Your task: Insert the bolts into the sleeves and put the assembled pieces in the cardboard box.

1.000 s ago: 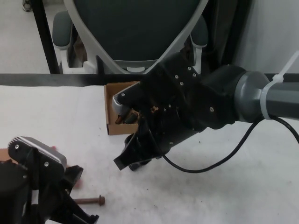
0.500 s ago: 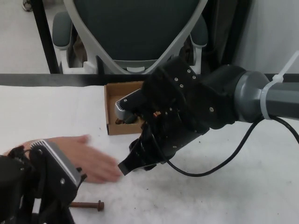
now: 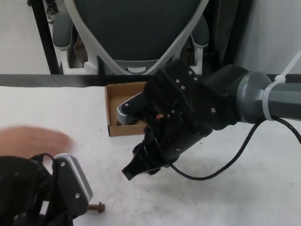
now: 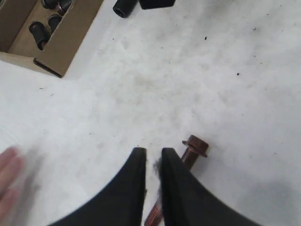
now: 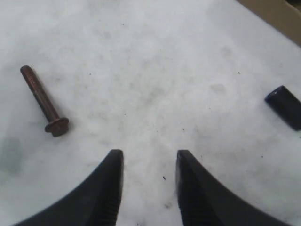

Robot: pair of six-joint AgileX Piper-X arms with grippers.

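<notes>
Left claw [image 4: 151,153]: fingers drawn almost together, only a slit between the tips, nothing held. It hangs over the white worktop [image 3: 235,188] with one bolt [image 4: 194,147] lying flat just beside it, the shank passing under one finger. Right claw [image 5: 148,155]: fingers parted, nothing held, positioned above bare worktop between that bolt and a loose black sleeve [image 5: 284,106], touching neither. The sleeve lies on its side, near the cardboard box [image 4: 70,40] but outside it. The box stands open at the far edge of the worktop with several dark pieces inside; at least some of these carry bolts.
</notes>
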